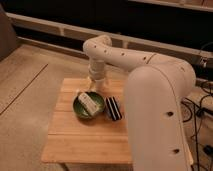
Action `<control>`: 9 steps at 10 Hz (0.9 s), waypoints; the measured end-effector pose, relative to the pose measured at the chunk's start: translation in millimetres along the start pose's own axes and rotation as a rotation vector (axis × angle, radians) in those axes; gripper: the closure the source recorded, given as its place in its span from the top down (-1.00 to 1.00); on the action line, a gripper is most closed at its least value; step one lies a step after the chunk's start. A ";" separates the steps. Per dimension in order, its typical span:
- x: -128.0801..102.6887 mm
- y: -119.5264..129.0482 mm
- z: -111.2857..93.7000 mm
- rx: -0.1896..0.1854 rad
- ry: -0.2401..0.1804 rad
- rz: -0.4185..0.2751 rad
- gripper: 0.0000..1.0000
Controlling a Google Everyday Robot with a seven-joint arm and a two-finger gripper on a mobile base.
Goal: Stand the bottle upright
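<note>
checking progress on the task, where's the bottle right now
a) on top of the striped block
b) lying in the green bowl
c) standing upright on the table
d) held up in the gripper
B: the bottle lies on its side in the green bowl, while the gripper hangs just behind the bowl's far rim.

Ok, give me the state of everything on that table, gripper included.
bottle: lying on its side in the green bowl, not upright.
green bowl: upright on the wooden table, holding the bottle.
striped block: lying flat on the table beside the bowl.
gripper: above the table's far side, behind the bowl, apart from the bottle.
</note>
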 end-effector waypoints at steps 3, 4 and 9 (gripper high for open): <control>-26.3 16.4 -8.1 -0.052 -0.053 -0.051 0.30; -43.4 35.1 -7.3 -0.080 -0.068 -0.107 0.30; -72.2 68.2 23.0 -0.110 -0.013 -0.262 0.30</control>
